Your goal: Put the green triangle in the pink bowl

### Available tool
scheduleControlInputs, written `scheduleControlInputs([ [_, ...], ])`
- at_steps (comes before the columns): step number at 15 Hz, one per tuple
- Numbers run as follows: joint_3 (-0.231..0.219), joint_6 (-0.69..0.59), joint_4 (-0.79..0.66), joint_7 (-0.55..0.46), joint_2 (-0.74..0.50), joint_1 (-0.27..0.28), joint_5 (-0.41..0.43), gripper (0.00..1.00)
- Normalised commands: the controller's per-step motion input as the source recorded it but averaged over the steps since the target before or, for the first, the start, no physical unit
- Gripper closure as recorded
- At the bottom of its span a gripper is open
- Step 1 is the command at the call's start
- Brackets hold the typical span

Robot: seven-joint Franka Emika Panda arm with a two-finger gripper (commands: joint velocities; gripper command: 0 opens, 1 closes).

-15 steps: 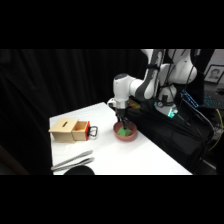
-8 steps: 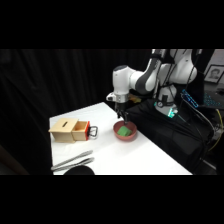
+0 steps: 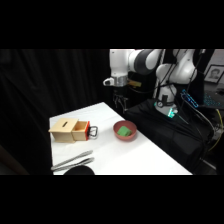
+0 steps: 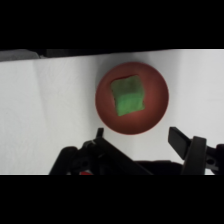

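Already the green triangle (image 4: 128,96) lies inside the pink bowl (image 4: 156,118), resting on the bowl's floor and touching nothing else, so by my reading the placing step is done & only the retreat is left. The pincer (image 4: 137,140) hangs empty, fingers spread wide; the bowl shows between and beyond the tips, w/ no contact. In the side view the pincer (image 3: 119,102) sits well above the bowl (image 3: 131,136), nothing in it.

Next move, as I judge it: just lift clear and park. Calls for little, mainly a path that doesn't dip toward the bowl rim or nudge it. Risk looks low.

What each view adds:
- Wrist view: looks straight down into the bowl, shows the block's wedge-ish outline, roughly centred, slightly toward the upper left of the bowl. Also gives the finger spread plainly, which the side view doesn't.
- Side view: gives the height gap betw. pincer and bowl, plus the rest of the bench (image 3: 145,160): a tan wooden box (image 3: 65,130) w/ its drawer pulled out left of the bowl, and metal tongs (image 3: 72,161) near the front edge. Neither shows in the wrist view.
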Motion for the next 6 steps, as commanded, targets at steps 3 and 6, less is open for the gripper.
scheduleControlInputs([
  [3,-0.048,-0.36,0.22,-0.13,-0.17,-0.053,-0.018,0.0],
  [6,-0.036,-0.28,0.2,-0.15,-0.05,-0.032,0.002,0.0],
])
